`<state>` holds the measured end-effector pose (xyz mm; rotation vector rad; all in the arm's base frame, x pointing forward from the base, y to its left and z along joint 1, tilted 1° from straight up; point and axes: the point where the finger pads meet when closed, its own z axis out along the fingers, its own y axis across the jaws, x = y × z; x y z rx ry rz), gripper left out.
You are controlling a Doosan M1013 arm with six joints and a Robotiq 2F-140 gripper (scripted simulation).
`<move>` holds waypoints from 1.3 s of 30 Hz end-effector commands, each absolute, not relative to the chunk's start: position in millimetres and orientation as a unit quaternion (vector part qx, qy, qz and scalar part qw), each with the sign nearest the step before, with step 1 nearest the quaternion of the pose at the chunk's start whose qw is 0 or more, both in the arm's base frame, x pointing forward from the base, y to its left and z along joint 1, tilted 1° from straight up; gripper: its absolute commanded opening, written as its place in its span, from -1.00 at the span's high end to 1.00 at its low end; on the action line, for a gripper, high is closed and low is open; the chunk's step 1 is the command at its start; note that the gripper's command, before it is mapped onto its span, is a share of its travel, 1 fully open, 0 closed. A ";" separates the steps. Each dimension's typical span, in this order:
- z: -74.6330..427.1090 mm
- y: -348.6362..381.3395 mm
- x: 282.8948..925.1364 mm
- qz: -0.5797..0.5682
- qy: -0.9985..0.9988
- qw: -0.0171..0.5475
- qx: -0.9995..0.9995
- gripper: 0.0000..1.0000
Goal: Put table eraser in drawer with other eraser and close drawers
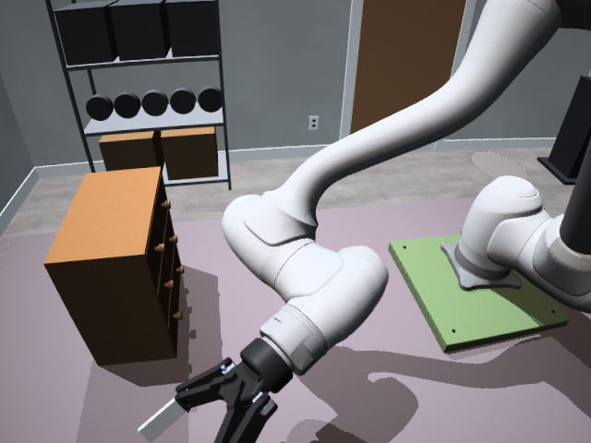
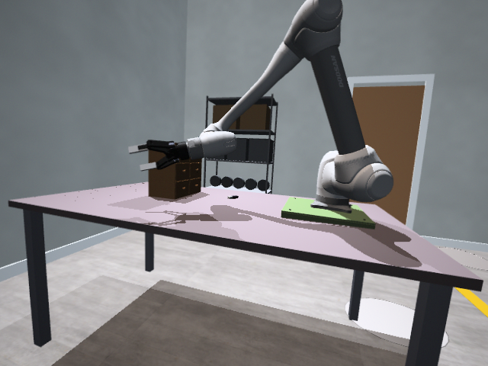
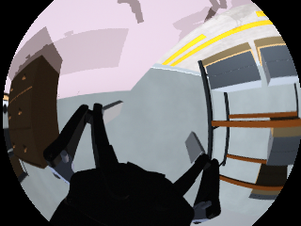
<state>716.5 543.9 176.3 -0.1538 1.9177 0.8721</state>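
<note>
The small wooden chest (image 1: 114,262) stands on the table at the left, and its knobbed drawer fronts (image 1: 169,257) all look pushed in. It also shows in the exterior view (image 2: 175,181) and at the left edge of the wrist view (image 3: 28,113). A small dark thing, the eraser (image 2: 232,196), lies on the table to the right of the chest; in the top view my arm hides it. My gripper (image 2: 139,157) is open and empty. It hangs in the air at about the height of the chest's top and points away from my base. It is also in the top view (image 1: 190,429) and the wrist view (image 3: 150,128).
My arm stands on a green baseplate (image 1: 472,295) at the table's right. A metal shelf rack (image 1: 143,90) with boxes and dark discs stands on the floor behind the table. The table's edge is close beyond the gripper.
</note>
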 end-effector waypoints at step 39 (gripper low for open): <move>337.4 471.3 646.7 0.146 0.332 0.541 -0.759 -1.00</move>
